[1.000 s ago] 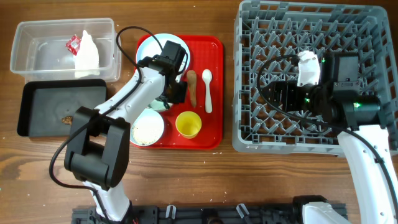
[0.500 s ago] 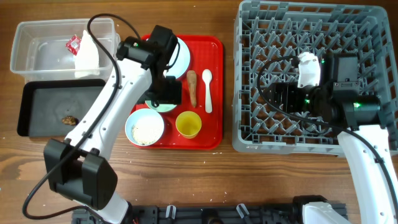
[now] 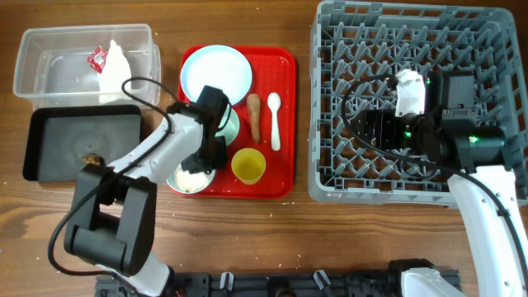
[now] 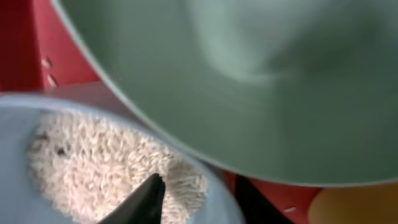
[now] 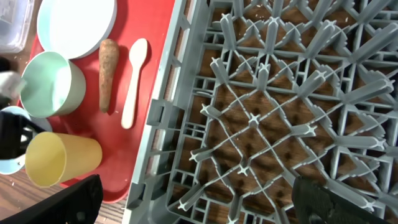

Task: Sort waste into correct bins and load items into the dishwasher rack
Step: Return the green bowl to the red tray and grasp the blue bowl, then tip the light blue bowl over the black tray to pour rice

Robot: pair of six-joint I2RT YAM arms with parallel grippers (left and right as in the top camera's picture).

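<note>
rice step: your left pincer, grip unclear, meets the blue bowl; tip it into black tray; right pincer spread.

We see a bright red tray carrying a pale blue plate, a pale green bowl, a pale blue bowl filled with white rice grains, a yellow cup, a white spoon and a brown food stick. The clear tub shows crumpled white paper with a red wrapper, and the black tray shows a small brown lump. We note the dishwasher rack is plain grey with a regular grid pattern of pegs, and the table is brown wood with streaky grain.
</note>
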